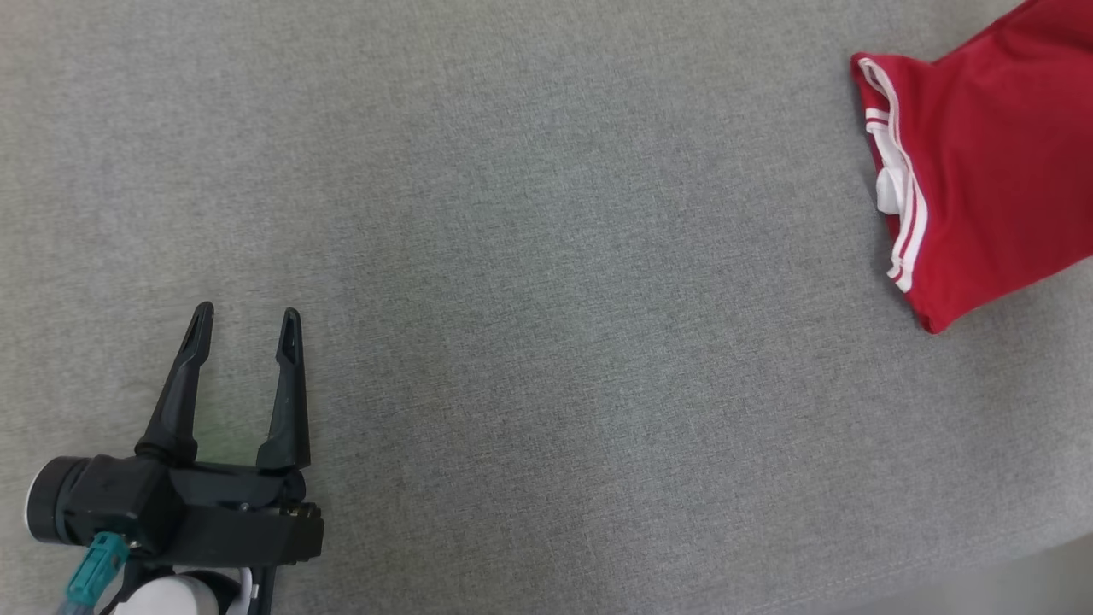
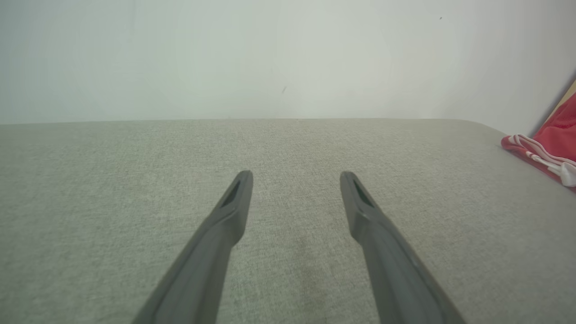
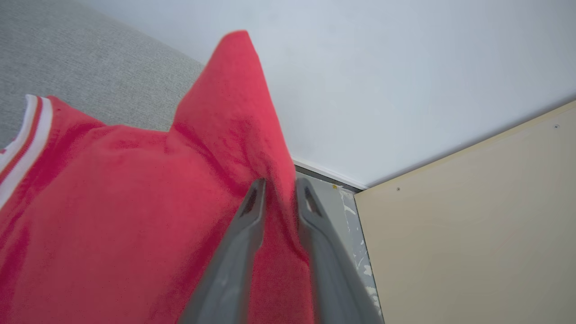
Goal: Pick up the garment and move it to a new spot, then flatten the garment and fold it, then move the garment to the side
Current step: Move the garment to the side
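In the head view, you see the left gripper (image 1: pixel 248 312) low at about 8 o'clock. Its two dark fingers are spread wide and point toward 12, with nothing between them and the grey surface (image 1: pixel 546 256) beneath. The garment (image 1: pixel 982 154), red with white stripes (image 1: pixel 892 162) along one edge, lies at about 2 o'clock and runs off the right side of the picture, well apart from that claw. Its striped edge faces 9 o'clock. In the left wrist view, you look along the left gripper (image 2: pixel 295 175), whose fingers are splayed over the grey surface (image 2: pixel 135 180) and touch no cloth. The garment (image 2: pixel 558 130) shows at 3 o'clock, its striped edge resting on the surface, and a white wall (image 2: pixel 270 54) takes the upper part from 10 to 2. In the right wrist view, the right gripper (image 3: pixel 281 182) has its fingers drawn close together, pinching a fold of the garment (image 3: pixel 112 202) that rises between them into a peak toward 12 o'clock. The rest of the red cloth spreads from 6 round to 9, with its white stripes (image 3: pixel 22 135) at 9 o'clock and the grey surface (image 3: pixel 90 67) at 10 to 11. A white wall (image 3: pixel 382 67) stands at 1 o'clock and a beige panel (image 3: pixel 472 225) at 4 o'clock.
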